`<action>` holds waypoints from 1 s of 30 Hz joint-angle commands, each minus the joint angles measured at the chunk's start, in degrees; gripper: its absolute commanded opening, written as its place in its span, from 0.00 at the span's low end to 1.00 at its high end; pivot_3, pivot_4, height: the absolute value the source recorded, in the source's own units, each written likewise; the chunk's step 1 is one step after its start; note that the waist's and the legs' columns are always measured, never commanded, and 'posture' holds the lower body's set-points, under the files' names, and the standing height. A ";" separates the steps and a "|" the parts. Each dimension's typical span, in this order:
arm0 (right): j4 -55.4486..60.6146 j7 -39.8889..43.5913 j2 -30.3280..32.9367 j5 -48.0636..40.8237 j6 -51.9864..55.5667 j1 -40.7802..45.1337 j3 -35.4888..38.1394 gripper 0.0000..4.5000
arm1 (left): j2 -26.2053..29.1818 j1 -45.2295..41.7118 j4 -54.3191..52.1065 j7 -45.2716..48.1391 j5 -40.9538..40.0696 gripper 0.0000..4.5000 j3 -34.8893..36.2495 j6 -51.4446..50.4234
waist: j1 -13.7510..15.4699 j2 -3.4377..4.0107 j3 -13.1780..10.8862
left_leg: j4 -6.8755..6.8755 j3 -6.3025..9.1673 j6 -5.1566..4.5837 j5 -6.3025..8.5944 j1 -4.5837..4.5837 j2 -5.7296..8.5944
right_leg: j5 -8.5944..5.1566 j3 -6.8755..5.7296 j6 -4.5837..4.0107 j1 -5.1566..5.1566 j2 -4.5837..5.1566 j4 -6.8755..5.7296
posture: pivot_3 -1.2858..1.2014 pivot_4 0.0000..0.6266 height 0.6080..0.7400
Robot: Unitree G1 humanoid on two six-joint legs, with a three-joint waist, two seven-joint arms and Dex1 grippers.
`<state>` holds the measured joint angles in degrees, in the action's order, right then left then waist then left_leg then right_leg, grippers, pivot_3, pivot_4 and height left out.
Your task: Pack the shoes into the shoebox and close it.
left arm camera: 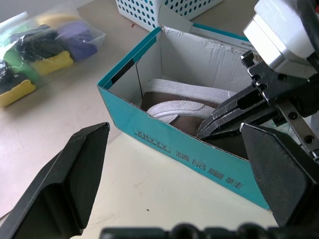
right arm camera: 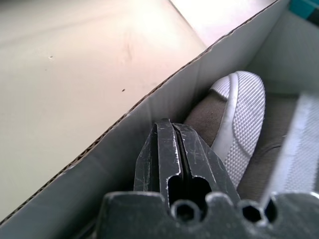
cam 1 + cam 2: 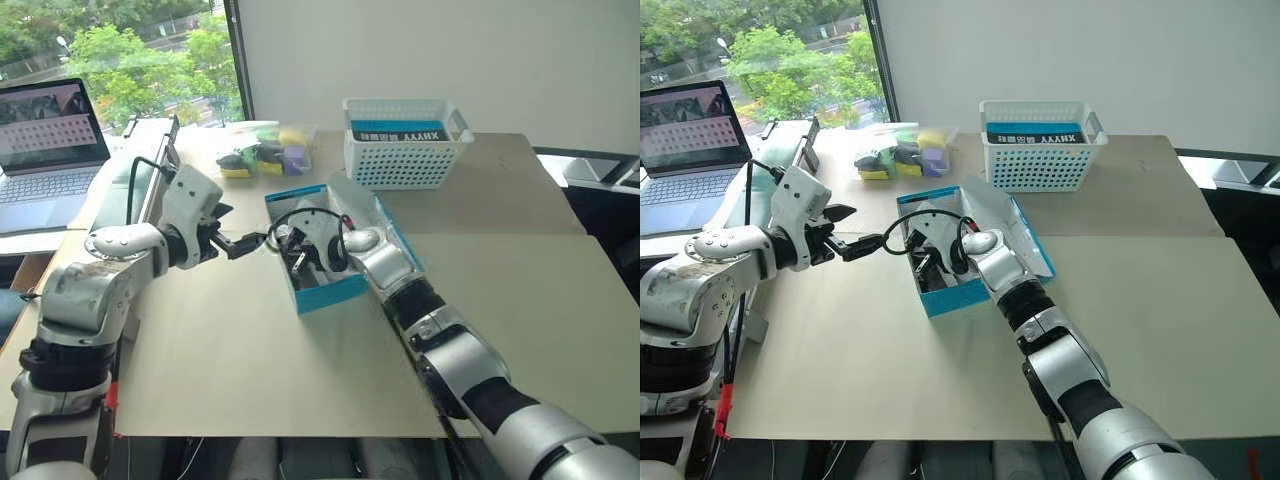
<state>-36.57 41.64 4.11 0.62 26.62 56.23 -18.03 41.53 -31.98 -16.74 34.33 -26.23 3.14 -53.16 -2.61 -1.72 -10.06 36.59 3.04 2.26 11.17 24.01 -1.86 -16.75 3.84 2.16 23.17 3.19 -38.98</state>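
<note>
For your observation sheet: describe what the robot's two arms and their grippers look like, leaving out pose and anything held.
Both arms have glossy silver-grey shells with black bands at the joints. A thin black cable loops over each wrist. The left gripper and the right gripper each have two black fingers on a white housing; the right's scuffed fingers taper to narrow tips.

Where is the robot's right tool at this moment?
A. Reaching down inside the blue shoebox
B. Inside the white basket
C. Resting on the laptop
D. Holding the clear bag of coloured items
A. The right tool, fingers pressed together, reaches down inside the shoebox beside the shoes already lying in it; the white basket and the clear bag sit farther back on the table.
</note>
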 commanded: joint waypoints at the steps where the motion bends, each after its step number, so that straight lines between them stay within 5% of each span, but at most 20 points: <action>1: 15.15 2.93 4.09 -5.86 11.73 1.37 5.91 0.01 | -0.76 -1.97 -0.37 1.02 -0.01 1.00 -0.85 1.39 | 0.28 0.02 -0.01 | 0.02 0.02 0.00 0.00 0.07 0.01 | 0.00 -0.02 0.00 0.02 0.01 0.01 | 0.52 0.24 1.00; 7: 44.16 6.74 14.22 -22.51 41.98 4.43 17.07 0.01 | 2.17 -2.60 0.51 9.57 -0.18 1.00 -4.76 3.98 | 0.05 0.04 -0.02 | 0.06 0.08 -0.05 0.03 0.31 -0.01 | 0.00 -0.09 0.00 0.17 0.00 -0.04 | 0.52 0.24 1.00; 12: 54.78 5.69 26.12 -27.32 54.18 2.42 20.29 0.01 | 4.30 -5.07 2.98 17.04 0.42 1.00 -7.96 6.90 | 0.29 0.03 -0.02 | 0.03 0.04 -0.10 0.06 0.25 -0.01 | -0.01 -0.09 -0.01 0.09 0.00 0.22 | 0.52 0.24 1.00; 17: 63.97 2.82 34.13 -29.35 62.79 -17.04 26.47 0.01 | 6.41 -11.08 9.01 25.45 3.18 1.00 -12.52 11.21 | 0.91 -0.01 0.00 | 0.08 0.02 -0.10 0.05 0.24 0.01 | -0.03 -0.10 0.00 -0.02 -0.01 0.31 | 0.52 0.24 1.00; 23: 63.94 -5.20 21.93 -28.14 53.54 -40.09 29.43 0.01 | 4.76 -14.70 13.35 27.56 5.82 1.00 -14.08 13.86 | 0.12 0.02 -0.02 | 0.16 -0.05 -0.25 0.14 0.32 -0.03 | -0.04 0.02 0.02 0.05 -0.07 0.33 | 0.52 0.24 1.00; 30: 50.45 -15.06 4.48 -28.08 37.40 -43.41 37.35 0.01 | 5.53 -14.61 13.47 30.41 7.29 1.00 -14.86 14.37 | -0.43 0.07 -0.04 | 0.25 -0.10 -0.22 0.10 0.13 -0.03 | -0.05 0.12 0.03 0.00 -0.10 0.07 | 0.52 0.24 1.00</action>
<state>15.35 28.43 9.62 -27.12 68.80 12.26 16.34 45.77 -45.51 -2.75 63.90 -19.69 -12.40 -39.91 -3.04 -1.66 -10.11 36.84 2.93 2.05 11.26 24.13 -1.88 -16.80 3.97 2.19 23.17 3.10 -38.93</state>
